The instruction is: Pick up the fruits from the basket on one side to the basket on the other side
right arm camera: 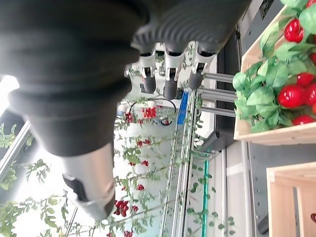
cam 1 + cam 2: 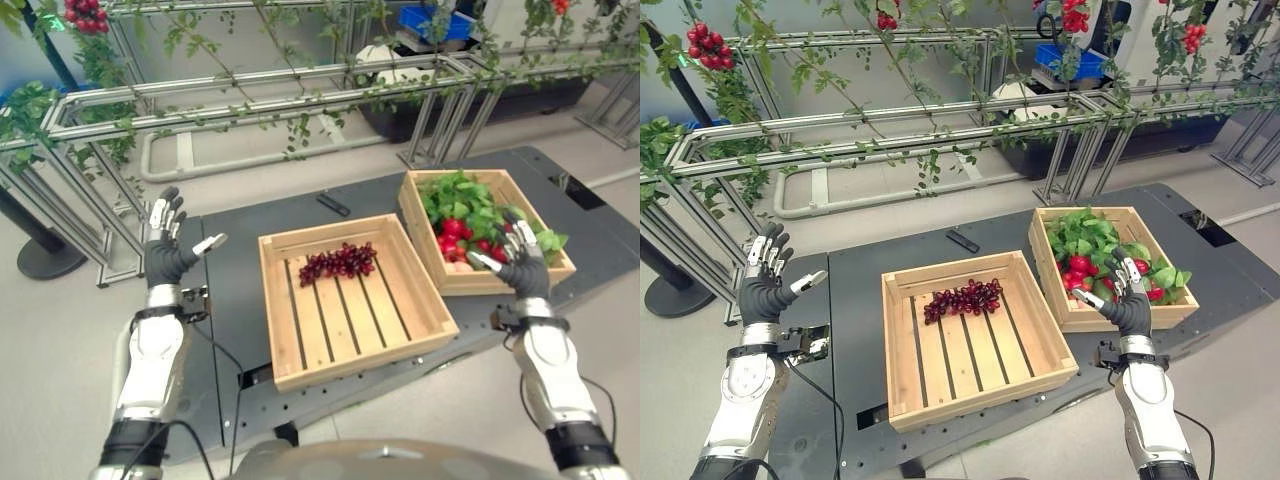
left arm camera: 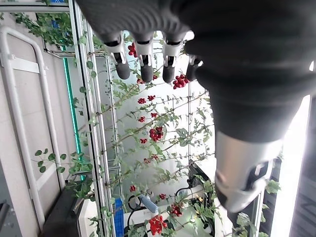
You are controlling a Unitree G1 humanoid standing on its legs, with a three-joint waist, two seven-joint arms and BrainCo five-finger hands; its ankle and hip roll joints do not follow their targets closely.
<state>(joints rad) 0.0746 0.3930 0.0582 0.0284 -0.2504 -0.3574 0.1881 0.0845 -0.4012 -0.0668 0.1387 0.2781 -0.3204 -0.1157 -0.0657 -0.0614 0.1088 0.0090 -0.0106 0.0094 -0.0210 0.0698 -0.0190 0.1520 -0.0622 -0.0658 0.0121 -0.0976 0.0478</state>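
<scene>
Two wooden crates stand on the dark table (image 2: pixel 240 250). The right crate (image 2: pixel 420 215) holds red fruits (image 2: pixel 455 230) among green leaves. The middle crate (image 2: pixel 340 350) has a bunch of dark red grapes (image 2: pixel 338 263) lying on its slats near the far side. My right hand (image 2: pixel 520 265) is raised, open and empty, at the near edge of the right crate. Off the table's left edge, my left hand (image 2: pixel 165 250) is held up, open and empty, with its fingers straight.
A small black object (image 2: pixel 333 205) lies on the table behind the middle crate. Metal frames (image 2: pixel 250 95) with leafy vines and red berries (image 2: pixel 85 15) run behind the table. A round black stand base (image 2: pixel 45 255) sits on the floor at the left.
</scene>
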